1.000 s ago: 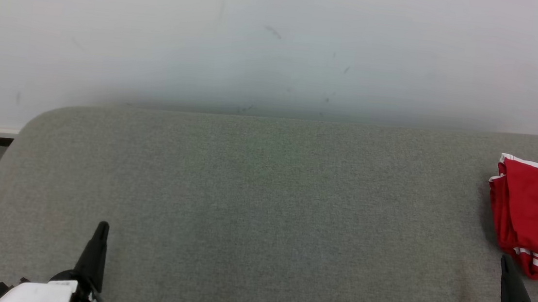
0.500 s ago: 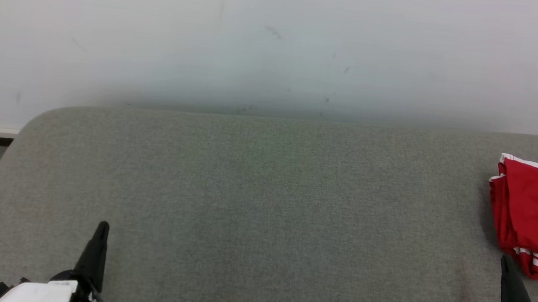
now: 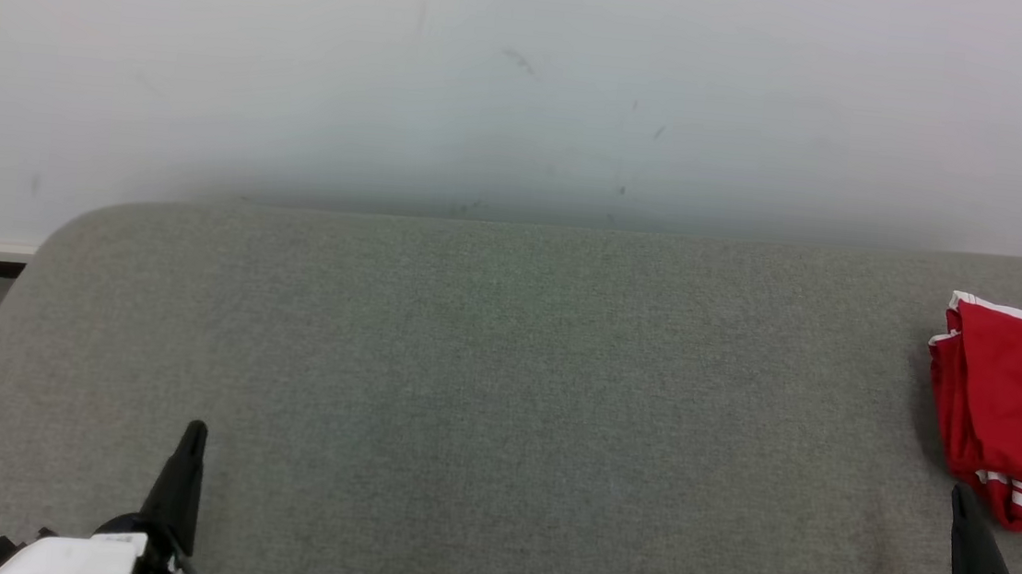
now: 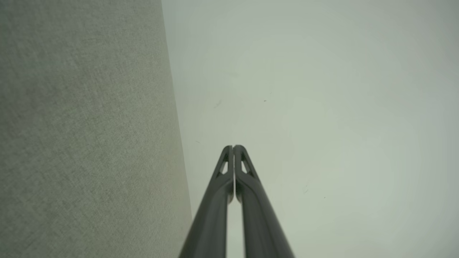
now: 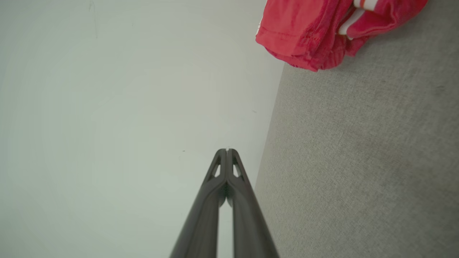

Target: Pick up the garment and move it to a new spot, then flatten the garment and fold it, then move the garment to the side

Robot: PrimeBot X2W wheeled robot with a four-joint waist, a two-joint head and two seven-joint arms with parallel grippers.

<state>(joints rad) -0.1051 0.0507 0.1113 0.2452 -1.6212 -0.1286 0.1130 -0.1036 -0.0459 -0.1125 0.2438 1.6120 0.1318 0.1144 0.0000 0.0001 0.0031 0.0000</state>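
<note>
We count one garment [image 3: 1015, 396], red with white trim, lying folded in a neat stack at the right edge of the one grey fabric surface [image 3: 504, 370]. We have two grippers. Our left gripper [image 3: 195, 433] and right gripper [image 3: 961, 497] both sit low at the near edge, each with its two fingers pressed together on nothing. The right one is near the garment, not touching it.

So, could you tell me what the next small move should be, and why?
Probably keep both claws still: the red garment already lies folded in a neat stack at the right edge of the grey surface, just ahead of the right claw, which is shut and empty, like the left claw.
</note>
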